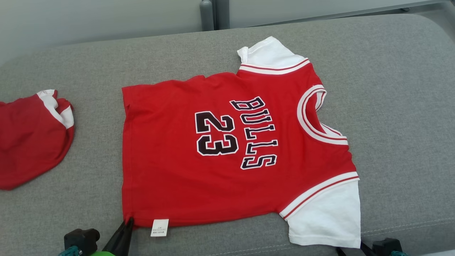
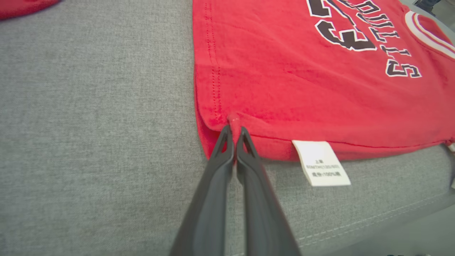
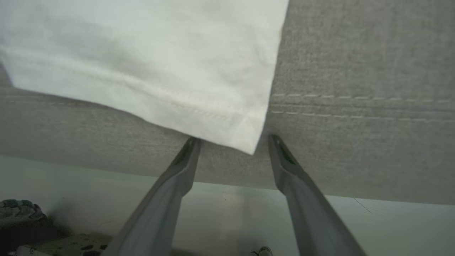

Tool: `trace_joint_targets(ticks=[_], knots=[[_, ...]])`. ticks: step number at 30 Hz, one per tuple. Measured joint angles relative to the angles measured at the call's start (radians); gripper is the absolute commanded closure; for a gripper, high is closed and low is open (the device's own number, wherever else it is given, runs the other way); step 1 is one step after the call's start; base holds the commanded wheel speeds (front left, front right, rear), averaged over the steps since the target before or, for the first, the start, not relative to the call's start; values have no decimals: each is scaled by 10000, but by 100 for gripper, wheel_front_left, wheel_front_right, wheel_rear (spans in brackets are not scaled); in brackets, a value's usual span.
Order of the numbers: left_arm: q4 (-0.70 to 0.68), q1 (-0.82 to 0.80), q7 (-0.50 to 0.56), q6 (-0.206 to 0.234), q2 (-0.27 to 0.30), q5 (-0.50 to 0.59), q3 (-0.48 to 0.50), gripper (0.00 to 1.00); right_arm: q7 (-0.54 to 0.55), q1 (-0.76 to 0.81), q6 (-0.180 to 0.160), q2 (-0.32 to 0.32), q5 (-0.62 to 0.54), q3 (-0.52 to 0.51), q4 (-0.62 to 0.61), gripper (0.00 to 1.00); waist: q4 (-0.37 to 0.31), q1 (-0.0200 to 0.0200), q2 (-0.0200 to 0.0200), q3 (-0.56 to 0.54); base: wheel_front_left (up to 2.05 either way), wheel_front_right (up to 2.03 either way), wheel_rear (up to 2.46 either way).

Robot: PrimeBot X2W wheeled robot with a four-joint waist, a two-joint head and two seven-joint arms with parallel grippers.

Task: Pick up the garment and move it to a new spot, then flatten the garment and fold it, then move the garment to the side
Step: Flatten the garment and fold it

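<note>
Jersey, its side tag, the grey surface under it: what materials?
Jersey: soft matte knit, probably cotton; double-stitched hem, gentle creases. Tag: smooth white label, maybe satin; printed text. Surface: grey woven upholstery, seemingly padded; heathered weave, stitched seam.

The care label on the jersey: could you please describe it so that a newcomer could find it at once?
On the grey cushion lies a red jersey printed BULLS 23. Along its near edge, beside the left gripper pinching the hem corner, sits the care label. It is a small white rectangle with tiny print, unlike the plain white sleeves.
</note>
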Motion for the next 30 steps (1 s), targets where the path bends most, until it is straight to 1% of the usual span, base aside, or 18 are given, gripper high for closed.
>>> trace_joint_targets(ticks=[7, 13, 16, 19, 22, 26, 30], knots=[[-48, 189, 4, 102, 115, -123, 171, 100, 6, 16, 253, -439, -192, 282, -286, 0, -149, 0, 0, -87, 0, 0, 0], [-46, 360, 228, 115, 167, -178, 173, 100, 4, 16, 305, -842, -245, 309, -677, 0, -340, 0, 0, -196, 0, 0, 0], [-58, 367, 270, 115, 188, -178, 165, 100, 4, 21, 391, -1012, -245, 380, -869, 0, -384, 0, 0, -229, 0, 0, 0], [-65, 394, 311, 115, 199, -205, 165, 100, 36, 68, 476, -1076, -245, 554, -1035, 0, -418, 0, 0, -260, 0, 0, 0], [-96, 407, 339, 115, 199, -205, 130, 100, 297, 274, 568, -1087, -242, 821, -1124, 0, -447, 0, 0, -290, 0, 0, 0], [-228, 414, 339, 151, 201, -236, 138, 100, 619, 642, 608, -1154, -186, 1104, -1302, 0, -493, 0, 0, -269, 0, 0, 0], [-267, 417, 339, 196, 211, -245, 174, 100, 635, 663, 610, -1321, -94, 1080, -1666, 0, -579, 0, 0, -173, 0, 0, 0]])
